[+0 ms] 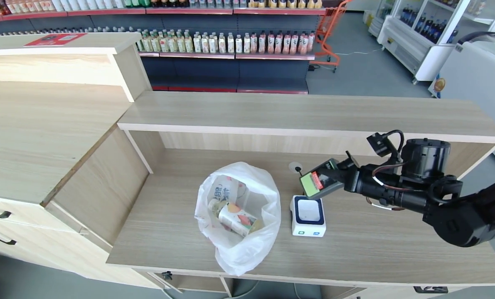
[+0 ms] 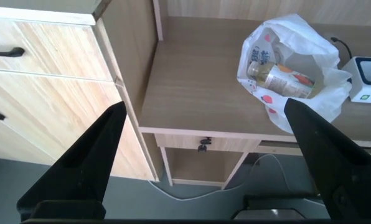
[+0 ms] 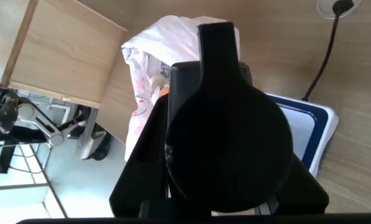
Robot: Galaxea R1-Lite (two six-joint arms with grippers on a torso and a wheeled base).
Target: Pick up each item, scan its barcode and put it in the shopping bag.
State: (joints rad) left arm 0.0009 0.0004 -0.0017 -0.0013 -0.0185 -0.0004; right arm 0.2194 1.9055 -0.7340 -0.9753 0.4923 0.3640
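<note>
Green-ended carton [image 1: 313, 183] is seen clamped in the right gripper [image 1: 328, 179] in the head view, with the scanner [image 1: 308, 216] near, below the jaws. It is judged light and stiff, best held across flat faces. Left wrist: the left gripper [image 2: 204, 109] is held apart, empty, shopping bag [image 2: 335, 84] beyond. Right wrist: scanner [image 3: 307, 127] is seen under the jaws.

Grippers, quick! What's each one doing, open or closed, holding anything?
Left gripper: open, holding nothing.
Right gripper: closed on a small box above the scanner.

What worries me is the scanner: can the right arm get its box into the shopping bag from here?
Probably yes. The right gripper, shut on the box, hangs above the scanner; the shopping bag stands beside it, mouth open, nothing between.
</note>
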